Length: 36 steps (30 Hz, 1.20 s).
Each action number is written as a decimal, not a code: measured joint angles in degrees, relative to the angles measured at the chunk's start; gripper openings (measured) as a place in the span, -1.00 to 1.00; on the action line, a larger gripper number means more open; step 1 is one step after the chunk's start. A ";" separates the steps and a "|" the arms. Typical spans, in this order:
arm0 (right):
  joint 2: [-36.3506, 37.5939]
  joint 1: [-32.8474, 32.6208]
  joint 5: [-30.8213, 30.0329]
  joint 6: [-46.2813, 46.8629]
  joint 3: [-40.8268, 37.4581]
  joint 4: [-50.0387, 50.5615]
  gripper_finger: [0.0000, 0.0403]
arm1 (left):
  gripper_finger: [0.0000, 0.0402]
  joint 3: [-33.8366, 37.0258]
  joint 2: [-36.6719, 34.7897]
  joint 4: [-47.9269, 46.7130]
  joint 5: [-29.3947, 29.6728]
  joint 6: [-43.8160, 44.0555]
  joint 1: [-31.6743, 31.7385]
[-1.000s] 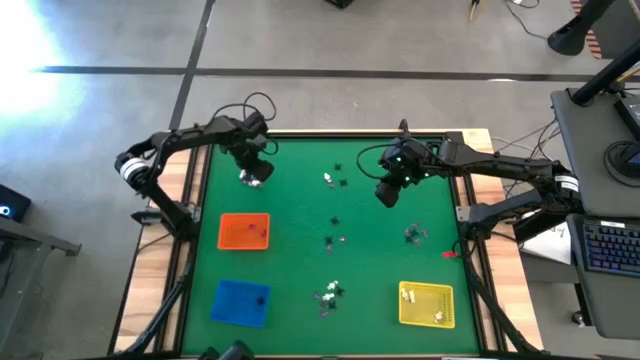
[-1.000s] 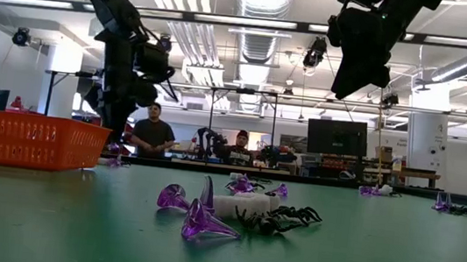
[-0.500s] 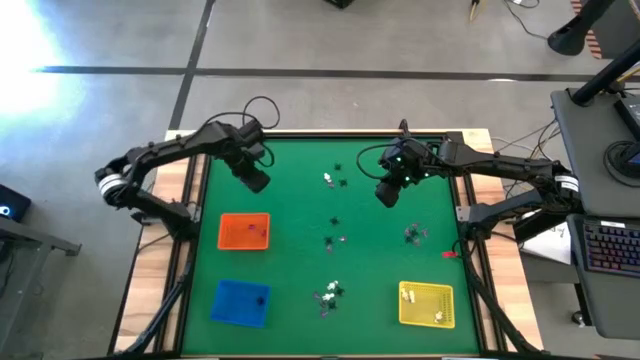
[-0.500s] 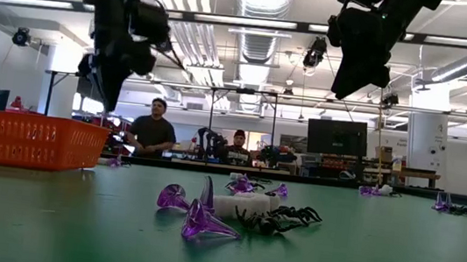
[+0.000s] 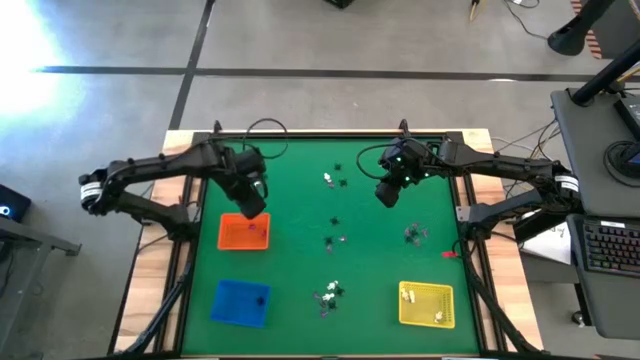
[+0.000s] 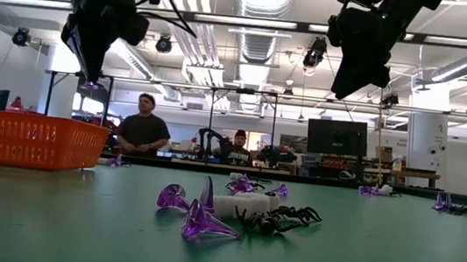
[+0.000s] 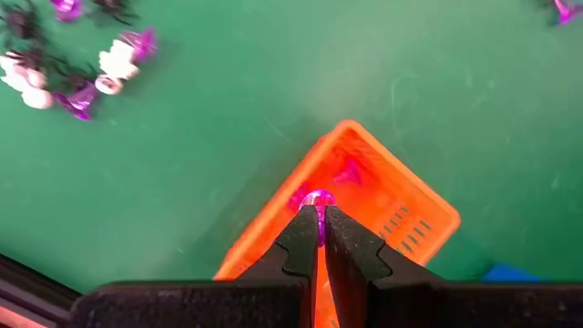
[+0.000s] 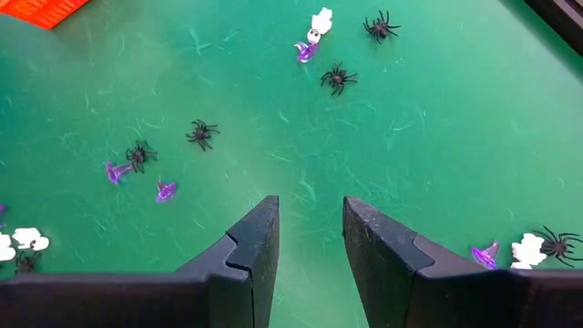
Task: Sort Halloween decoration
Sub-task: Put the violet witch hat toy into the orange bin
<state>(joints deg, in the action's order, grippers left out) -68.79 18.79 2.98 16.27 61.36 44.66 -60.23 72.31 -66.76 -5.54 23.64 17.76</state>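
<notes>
Green felt covers the tabletop (image 5: 300, 250), and beyond its far edge I see a workshop where a person (image 6: 144, 125) stands behind benches.

I have the left claw (image 7: 318, 221) pinched shut on one purple trinket (image 7: 318, 200), which shows just past the fingertips. Directly beneath this claw sits the orange tray (image 7: 401, 205), with another purple piece (image 7: 347, 173) already lying inside it. In the high view the left claw (image 5: 250, 203) hangs over the tray's far edge, and the blue tray (image 5: 240, 301) lies past the orange one, toward the near side of the tabletop.

I see the right claw (image 8: 311, 239) raised above the tabletop with its fingers parted and nothing between them. Below and ahead of it lie loose black spiders (image 8: 338, 78), purple witch hats (image 8: 165, 190) and white ghosts (image 8: 321, 20), scattered well apart on the felt. In the high view the right claw (image 5: 388, 193) sits just beside a small cluster (image 5: 333, 180) toward the left arm, with the yellow tray (image 5: 427, 304) well away near the front edge.

From table height, a clump of hats and spiders (image 6: 233, 210) lies closest to the camera.
</notes>
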 joint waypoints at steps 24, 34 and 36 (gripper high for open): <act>-0.01 0.00 0.00 0.02 0.00 0.00 -0.43 | -1.00 13.96 2.46 12.33 0.01 7.85 -7.36; -0.01 0.00 0.00 0.23 0.00 -0.02 -0.43 | -1.00 16.41 2.45 15.51 0.00 7.38 -7.35; -0.01 0.00 0.00 0.22 0.00 -0.02 -0.43 | -0.99 16.20 2.47 15.46 -0.02 6.66 -7.35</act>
<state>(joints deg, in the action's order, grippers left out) -68.79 18.79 2.98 16.49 61.36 44.64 -44.03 74.78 -51.30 -5.56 30.29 10.41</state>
